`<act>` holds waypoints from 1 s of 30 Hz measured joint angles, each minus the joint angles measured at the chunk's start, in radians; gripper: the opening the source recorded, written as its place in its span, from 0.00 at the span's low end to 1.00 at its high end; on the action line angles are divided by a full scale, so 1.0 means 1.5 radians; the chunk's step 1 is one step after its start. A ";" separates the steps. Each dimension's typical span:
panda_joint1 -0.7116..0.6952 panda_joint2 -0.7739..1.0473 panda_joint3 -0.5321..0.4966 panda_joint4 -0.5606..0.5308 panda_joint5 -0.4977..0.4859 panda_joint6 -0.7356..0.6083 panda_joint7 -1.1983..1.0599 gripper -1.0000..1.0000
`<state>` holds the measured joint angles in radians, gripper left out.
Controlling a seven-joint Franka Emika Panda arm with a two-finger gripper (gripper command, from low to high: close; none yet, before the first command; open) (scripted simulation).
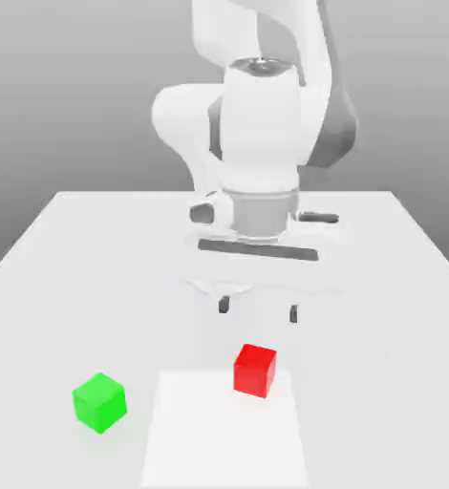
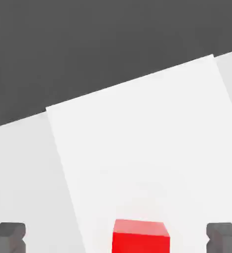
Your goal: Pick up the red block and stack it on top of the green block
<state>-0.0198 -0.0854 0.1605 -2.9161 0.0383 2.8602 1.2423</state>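
Note:
The red block (image 1: 255,370) rests on the white table, on the far edge of a paler patch, near the front middle. In the hand view the red block (image 2: 139,236) lies midway between the two dark fingertips (image 2: 8,236). The green block (image 1: 99,401) sits on the table at the exterior view's left, well apart from the red one. My gripper (image 1: 259,308) hangs open above the table, just behind the red block, with nothing between its fingers.
The white table (image 1: 381,315) stretches wide around both blocks. A paler rectangular patch (image 1: 224,435) lies at the front centre. The arm's white body (image 1: 262,124) rises behind the gripper.

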 joint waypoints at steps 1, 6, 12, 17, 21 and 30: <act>-0.002 0.036 -0.003 -0.002 -0.018 0.029 0.019 0.50; 0.048 0.166 -0.070 0.009 -0.096 0.137 0.080 0.00; 0.055 0.177 -0.078 0.010 -0.101 0.148 0.085 0.00; 0.041 0.091 -0.048 -0.002 -0.046 0.074 0.044 0.00; 0.049 -0.002 -0.049 -0.014 -0.010 -0.006 0.017 0.00; -0.046 0.005 -0.155 0.070 -0.039 -0.084 -0.140 0.00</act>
<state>-0.0892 -0.0776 -0.0727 -2.8117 -0.0196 2.7348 1.0331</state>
